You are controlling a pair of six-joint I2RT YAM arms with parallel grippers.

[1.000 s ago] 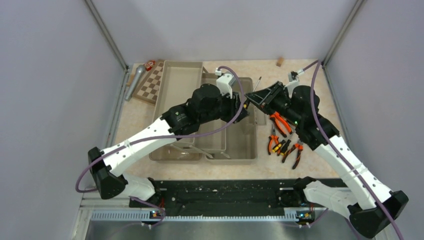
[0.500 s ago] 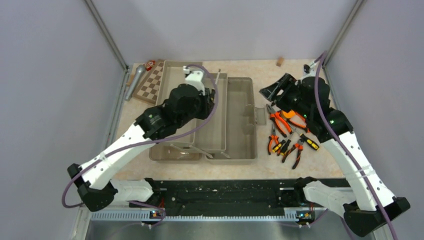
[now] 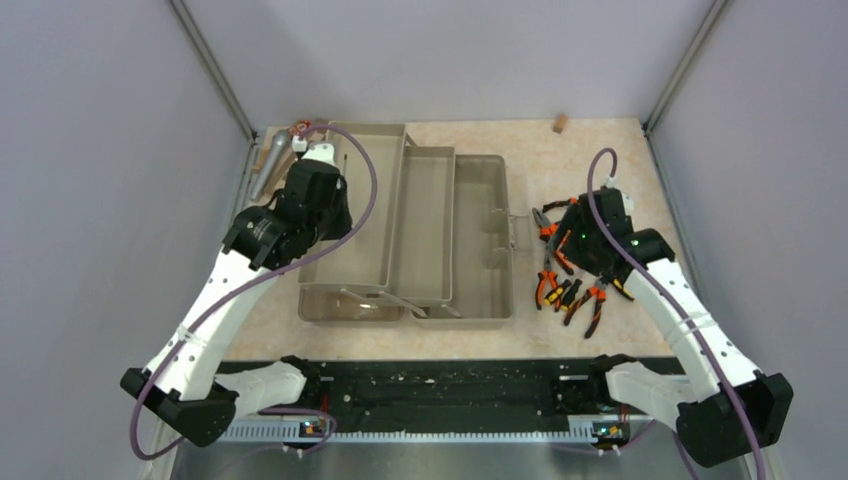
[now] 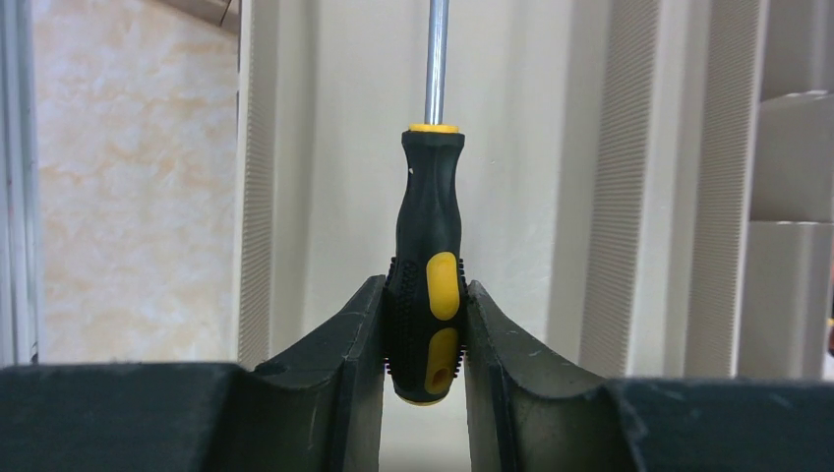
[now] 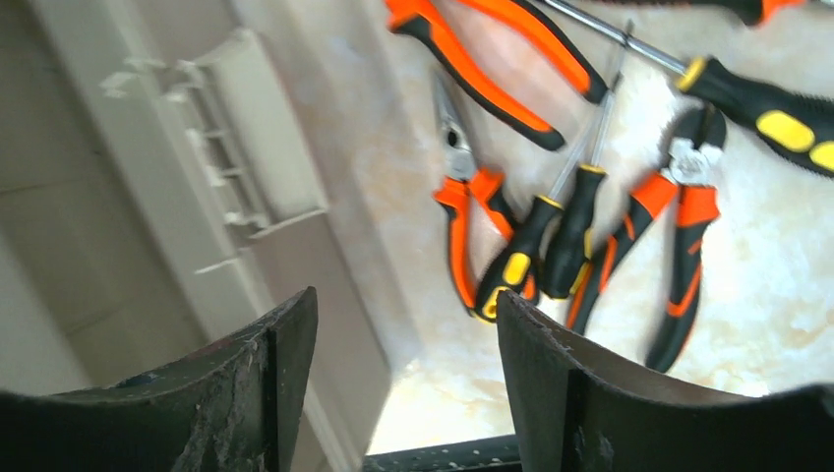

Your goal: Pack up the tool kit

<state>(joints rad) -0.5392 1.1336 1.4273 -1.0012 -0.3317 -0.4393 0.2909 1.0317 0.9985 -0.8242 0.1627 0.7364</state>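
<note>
The tool kit's grey-brown toolbox [image 3: 480,262] lies open mid-table with its beige trays [image 3: 425,230] spread out to the left. My left gripper [image 4: 425,287] is shut on the black-and-yellow handle of a screwdriver [image 4: 430,226]. Its shaft points away over the far-left tray [image 4: 511,147]. My right gripper [image 5: 405,300] is open with nothing between its fingers. It hovers above loose tools to the right of the box: orange-handled pliers [image 5: 492,59], two more pliers [image 5: 679,246] and yellow-black screwdrivers [image 5: 536,246]. The same pile [image 3: 570,290] shows in the top view.
A silver microphone [image 3: 268,165] lies at the back left beside the trays, with the left arm over that corner. A small brown block [image 3: 560,123] sits by the back wall. Grey walls close in both sides, and a black rail [image 3: 450,385] runs along the near edge.
My left arm swung left from the box's middle to the far-left tray, holding the screwdriver. My right gripper opened and drew back down to the tool pile.
</note>
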